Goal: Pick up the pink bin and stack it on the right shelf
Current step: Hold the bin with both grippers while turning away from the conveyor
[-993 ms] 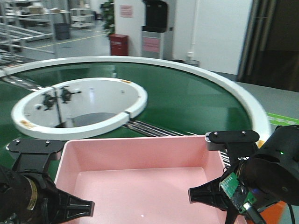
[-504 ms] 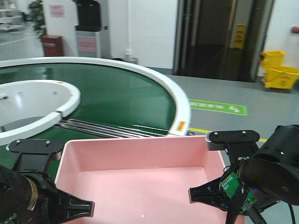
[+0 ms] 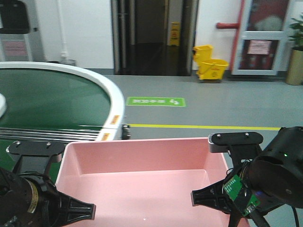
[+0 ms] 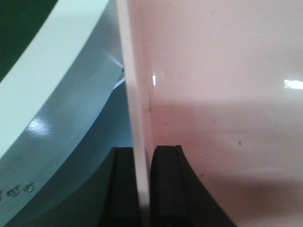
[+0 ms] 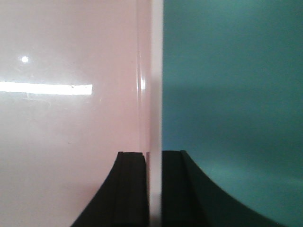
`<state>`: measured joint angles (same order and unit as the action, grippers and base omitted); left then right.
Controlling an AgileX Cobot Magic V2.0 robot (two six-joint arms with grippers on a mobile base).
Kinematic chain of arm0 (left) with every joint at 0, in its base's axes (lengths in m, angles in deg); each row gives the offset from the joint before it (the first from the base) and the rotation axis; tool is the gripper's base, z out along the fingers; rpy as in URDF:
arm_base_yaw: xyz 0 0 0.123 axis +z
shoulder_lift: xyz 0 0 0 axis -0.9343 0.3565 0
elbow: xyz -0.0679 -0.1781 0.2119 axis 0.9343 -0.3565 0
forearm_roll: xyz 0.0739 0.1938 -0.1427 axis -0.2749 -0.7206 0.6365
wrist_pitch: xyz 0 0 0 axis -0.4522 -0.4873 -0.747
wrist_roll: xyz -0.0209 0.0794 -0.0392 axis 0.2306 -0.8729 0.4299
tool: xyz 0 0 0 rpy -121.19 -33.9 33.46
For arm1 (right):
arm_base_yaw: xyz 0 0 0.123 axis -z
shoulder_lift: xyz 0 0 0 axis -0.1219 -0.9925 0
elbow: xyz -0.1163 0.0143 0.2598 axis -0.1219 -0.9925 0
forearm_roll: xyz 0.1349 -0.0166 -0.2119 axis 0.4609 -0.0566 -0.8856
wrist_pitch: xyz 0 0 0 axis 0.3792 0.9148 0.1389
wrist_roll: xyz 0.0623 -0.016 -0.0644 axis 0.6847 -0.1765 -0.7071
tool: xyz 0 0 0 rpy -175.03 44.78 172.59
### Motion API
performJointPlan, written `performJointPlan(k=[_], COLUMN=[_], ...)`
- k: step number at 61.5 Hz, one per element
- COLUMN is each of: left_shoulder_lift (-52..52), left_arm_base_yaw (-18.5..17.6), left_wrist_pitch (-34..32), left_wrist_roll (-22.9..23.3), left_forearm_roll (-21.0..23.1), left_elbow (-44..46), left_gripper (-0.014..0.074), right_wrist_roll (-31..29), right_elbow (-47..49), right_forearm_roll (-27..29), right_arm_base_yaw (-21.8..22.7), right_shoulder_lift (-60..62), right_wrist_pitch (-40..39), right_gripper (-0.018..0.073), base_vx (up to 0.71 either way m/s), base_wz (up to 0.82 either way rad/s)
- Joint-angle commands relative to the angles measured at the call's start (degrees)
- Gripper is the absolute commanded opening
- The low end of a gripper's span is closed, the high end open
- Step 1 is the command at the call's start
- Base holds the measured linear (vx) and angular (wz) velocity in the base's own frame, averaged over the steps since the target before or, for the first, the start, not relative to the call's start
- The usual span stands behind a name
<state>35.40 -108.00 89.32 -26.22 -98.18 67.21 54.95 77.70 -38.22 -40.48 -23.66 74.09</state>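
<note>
Ahead of the robot, on its left side, curved the big green conveyor belt (image 3: pixel 42 101) with its white border, and grey floor (image 3: pixel 213 113) lay open to the front. The right shelf did not show in any view.

Between the two arms, close to the robot's front and seemingly lifted, was the pink bin (image 3: pixel 142 163), with nothing seen inside. The left hand (image 4: pixel 144 189) was pinching the bin's left wall, one black finger inside and one outside. The right hand (image 5: pixel 152 189) was pinching the right wall in the same way.

Both grips sat only on a thin, smooth wall, so I judged slipping to be the main danger. If one arm moved faster or farther than the other, the wall could bend or slide out of the pads (image 4: pixel 166 198), and the bin would tilt or drop. A second danger seemed to be the bin's left corner catching the belt's border, which was near, during a turn.
</note>
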Motion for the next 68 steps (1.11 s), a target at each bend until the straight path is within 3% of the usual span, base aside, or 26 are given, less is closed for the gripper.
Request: performJointPlan(k=[1, 68], left_shoulder_lift=[-1.9, -1.9], left_arm_base_yaw=[-0.5, -0.5], left_wrist_pitch=[-1.9, -1.9], left_wrist_roll=[0.3, 0.3], left_forearm_roll=[-2.6, -2.6], left_elbow=[1.7, 1.7], left_gripper=[0.0094, 0.0094], right_wrist_roll=[-0.4, -0.4], right_elbow=[1.6, 1.6], right_forearm_roll=[-4.4, -4.3], right_arm_base_yaw=[0.2, 0.2], right_shoulder_lift=[2.0, 2.0], right_wrist_pitch=[-1.2, -1.1], right_gripper=[-0.0006, -0.0006], base_vx=[-0.13, -0.05], base_wz=[-0.51, -0.39])
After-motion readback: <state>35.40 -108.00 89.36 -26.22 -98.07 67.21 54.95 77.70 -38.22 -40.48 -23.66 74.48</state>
